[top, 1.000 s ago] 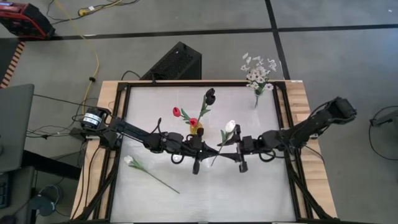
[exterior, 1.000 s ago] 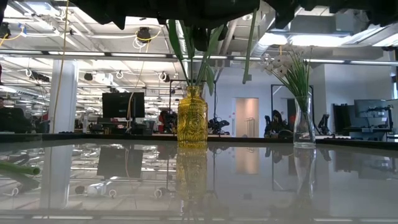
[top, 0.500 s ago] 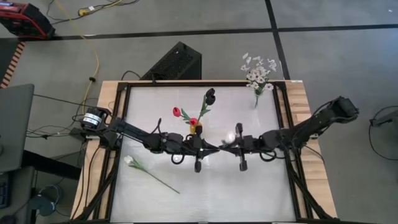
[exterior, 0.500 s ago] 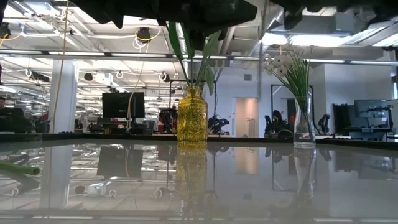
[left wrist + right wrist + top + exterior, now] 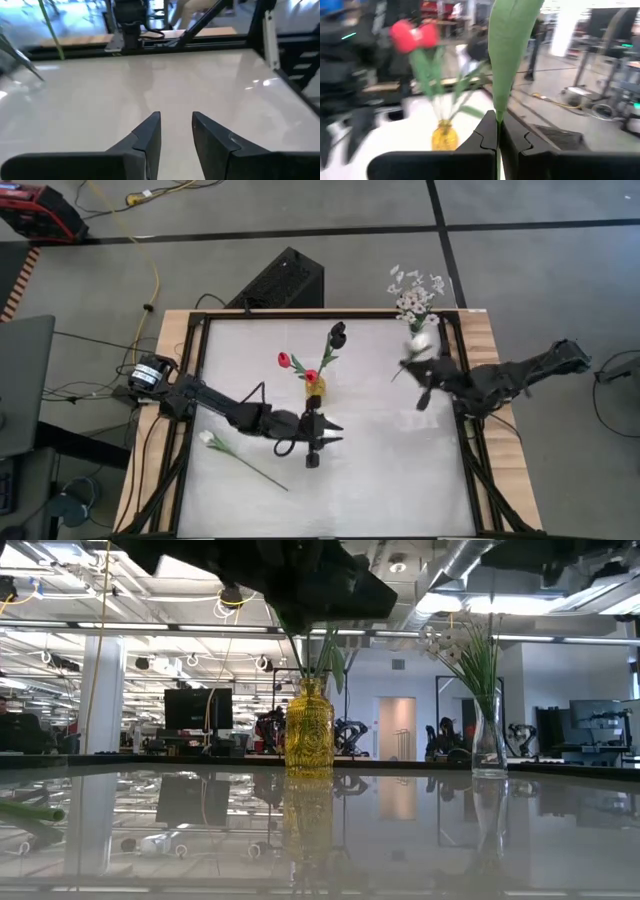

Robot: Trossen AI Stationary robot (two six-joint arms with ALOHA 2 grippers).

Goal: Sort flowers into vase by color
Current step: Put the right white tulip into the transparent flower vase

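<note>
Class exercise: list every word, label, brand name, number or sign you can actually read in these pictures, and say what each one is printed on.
None can be read.
The yellow vase carries only embossed pattern, no lettering.
The dark monitor in the room behind shows no legible text.
The black box beside the table shows no readable label.

Ahead of the left gripper (image 5: pixel 176 131) the white tabletop (image 5: pixel 380 470) lies bare up to the black frame rail (image 5: pixel 150 46) at the table's edge; its fingers stand apart with nothing between them. Just behind and beside it stands the yellow vase (image 5: pixel 316 387) with red flowers (image 5: pixel 296 367), which blocks the way there. The right gripper (image 5: pixel 498 131) is closed on a green stem (image 5: pixel 506 60), so no room is left between its fingers. Beside it, at the far corner, the clear vase (image 5: pixel 489 737) with white sprays (image 5: pixel 413 298) narrows the passage.
</note>
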